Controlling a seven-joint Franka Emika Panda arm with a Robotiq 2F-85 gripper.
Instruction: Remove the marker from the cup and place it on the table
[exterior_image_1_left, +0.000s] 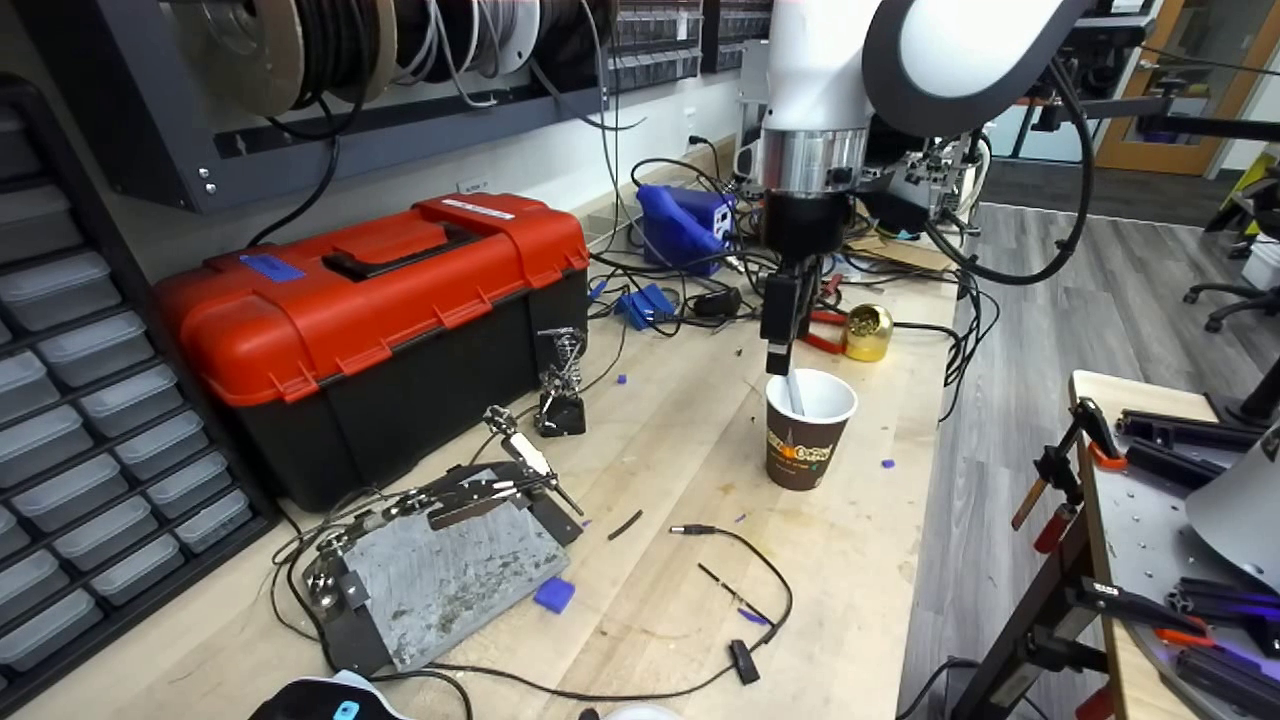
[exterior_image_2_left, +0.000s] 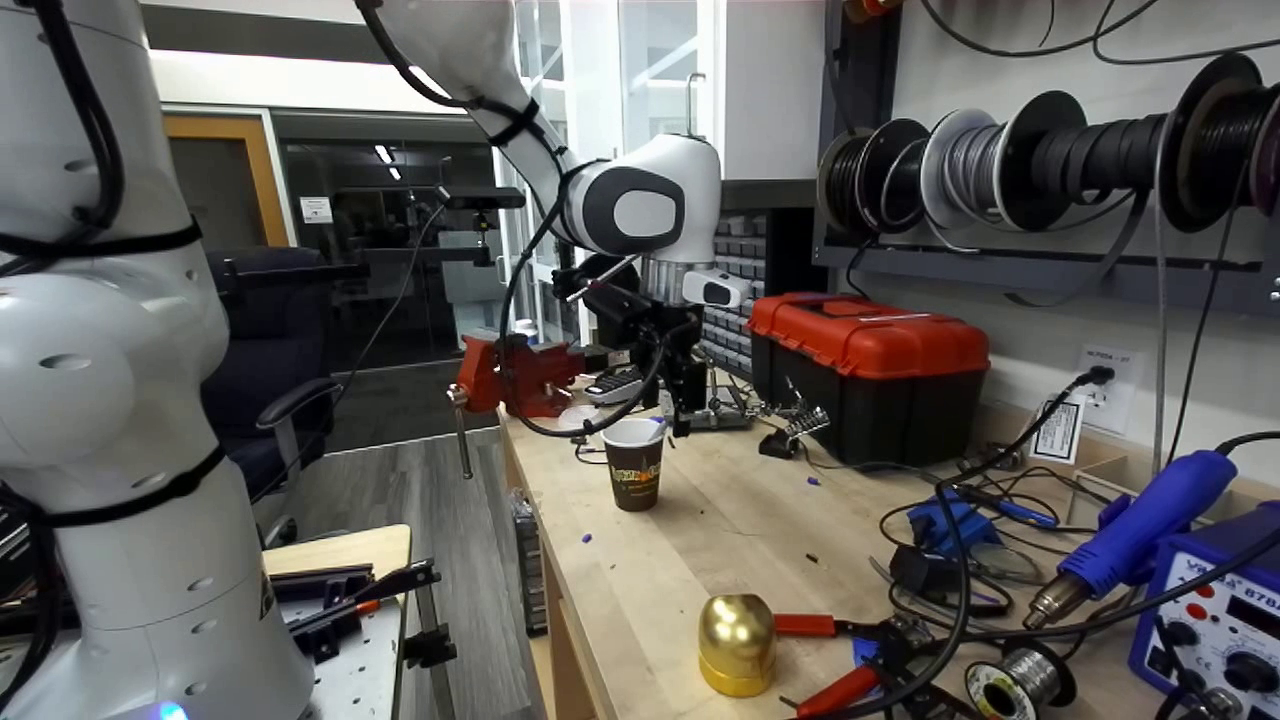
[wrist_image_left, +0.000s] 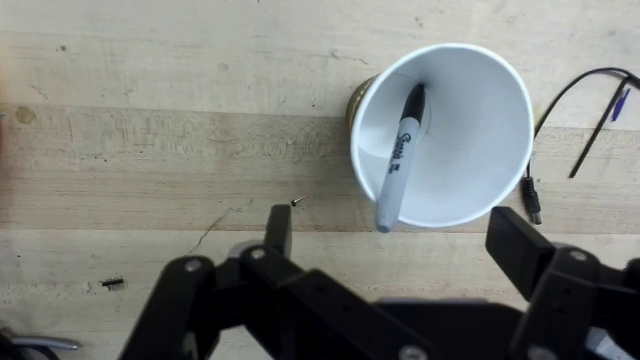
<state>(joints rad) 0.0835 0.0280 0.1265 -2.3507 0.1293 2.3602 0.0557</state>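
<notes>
The marker (wrist_image_left: 400, 157) is a slim light-grey pen with a black end. It leans inside the paper cup (wrist_image_left: 475, 145), black end down, its grey end sticking out over the white rim. The cup stands upright on the pale wooden table (exterior_image_1_left: 650, 470); the brown printed cup also shows in both exterior views (exterior_image_1_left: 800, 462) (exterior_image_2_left: 635, 482). The marker's grey end shows in an exterior view (exterior_image_1_left: 795, 392). My gripper (wrist_image_left: 390, 215) is open and empty, its fingers wide apart on either side of the marker's upper end. In an exterior view the gripper (exterior_image_1_left: 780, 355) points down just above the cup's rim.
A red and black toolbox (exterior_image_1_left: 400, 310) stands by the wall. A gold tip cleaner (exterior_image_2_left: 737, 645) and red-handled pliers (exterior_image_2_left: 840, 690) lie along the bench. A black cable (exterior_image_1_left: 785, 590), a grey plate on a stand (exterior_image_1_left: 455, 580) and small blue bits lie near the cup.
</notes>
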